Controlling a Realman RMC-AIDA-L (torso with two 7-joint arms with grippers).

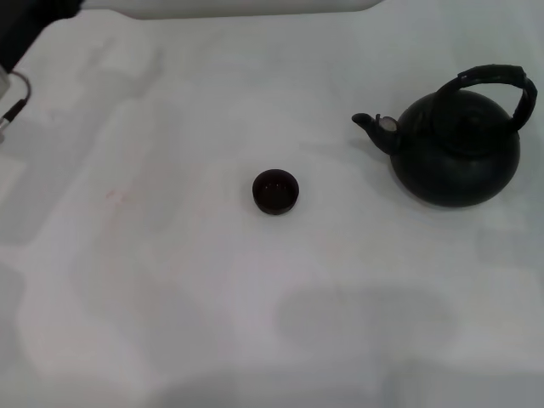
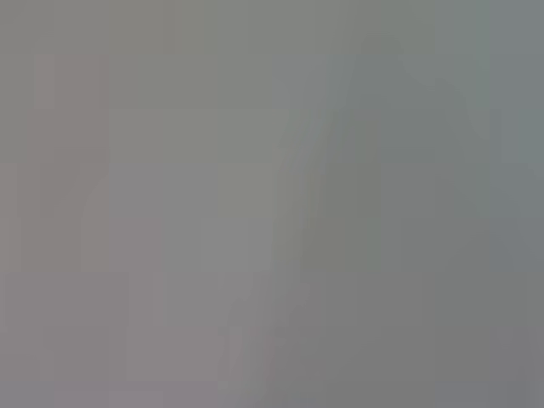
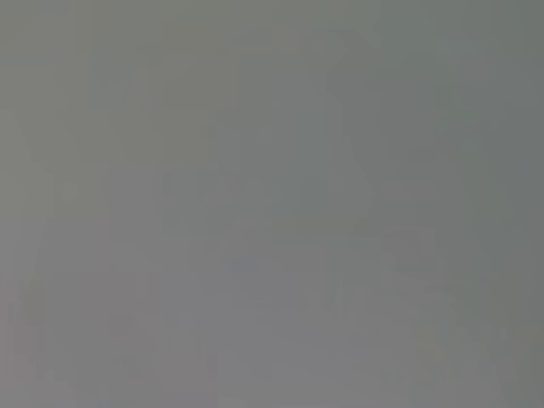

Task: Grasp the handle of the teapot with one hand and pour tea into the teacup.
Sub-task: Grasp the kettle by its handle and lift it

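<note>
Upright, teapot [image 1: 459, 157] right, well apart from teacup [image 1: 275, 190] — centre; handle [image 1: 493, 78] ungrasped

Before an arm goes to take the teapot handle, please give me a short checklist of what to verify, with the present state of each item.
1. Teapot stands upright on the table: ok.
2. Handle arches over the top of the pot, with nothing on or around it: ok.
3. Teacup is upright, mouth up, apart from the pot, on the robot's left of it: ok.
4. Spout points toward the cup's side: ok.
5. Gripper positions and finger state: cannot tell. Only part of one gripper shows in the head view, and both wrist views show only plain grey.
6. Tea already in the cup: cannot tell, its inside is dark.
</note>
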